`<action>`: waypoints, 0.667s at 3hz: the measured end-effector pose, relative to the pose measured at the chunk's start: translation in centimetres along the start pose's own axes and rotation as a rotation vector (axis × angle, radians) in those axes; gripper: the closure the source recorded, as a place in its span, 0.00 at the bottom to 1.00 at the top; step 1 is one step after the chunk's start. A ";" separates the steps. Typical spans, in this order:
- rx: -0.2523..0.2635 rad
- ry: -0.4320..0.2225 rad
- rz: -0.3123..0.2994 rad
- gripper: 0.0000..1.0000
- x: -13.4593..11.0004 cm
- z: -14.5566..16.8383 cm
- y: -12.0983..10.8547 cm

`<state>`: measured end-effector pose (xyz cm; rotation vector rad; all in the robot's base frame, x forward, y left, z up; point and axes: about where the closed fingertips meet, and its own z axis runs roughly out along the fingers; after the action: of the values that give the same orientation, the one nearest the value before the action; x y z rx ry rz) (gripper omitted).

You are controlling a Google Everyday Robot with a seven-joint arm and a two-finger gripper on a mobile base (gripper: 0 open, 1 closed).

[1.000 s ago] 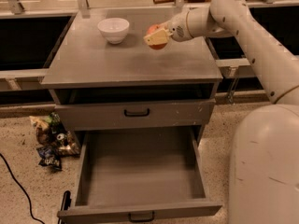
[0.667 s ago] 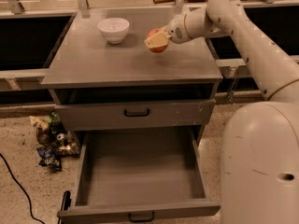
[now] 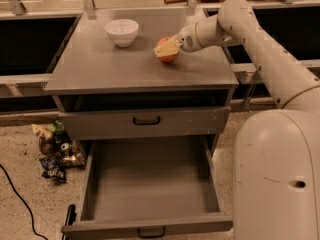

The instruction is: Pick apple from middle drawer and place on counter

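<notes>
The apple (image 3: 169, 57), red with a yellowish blush, is at the right middle of the grey counter (image 3: 110, 69), at or just above its surface. My gripper (image 3: 167, 48) reaches in from the right on the white arm and is opening to release the apple, with a pale finger across its front. The middle drawer (image 3: 150, 184) is pulled fully open below and holds nothing in view.
A white bowl (image 3: 122, 31) stands at the counter's back left. A closed drawer front with a black handle (image 3: 146, 120) sits above the open drawer. Snack wrappers (image 3: 55, 151) and a black cable (image 3: 20, 204) lie on the floor at left. My white body (image 3: 277, 174) fills the right.
My gripper has lowered the apple toward the counter surface. The drawer and the bowl have not moved.
</notes>
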<state>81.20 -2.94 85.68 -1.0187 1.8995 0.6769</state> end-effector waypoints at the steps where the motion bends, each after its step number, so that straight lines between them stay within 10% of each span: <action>1: -0.004 0.001 0.007 0.57 0.2 0.2 0.0; 2: -0.012 0.004 0.015 0.34 0.4 0.4 -0.1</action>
<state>81.31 -2.81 85.10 -1.0145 1.9103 0.6963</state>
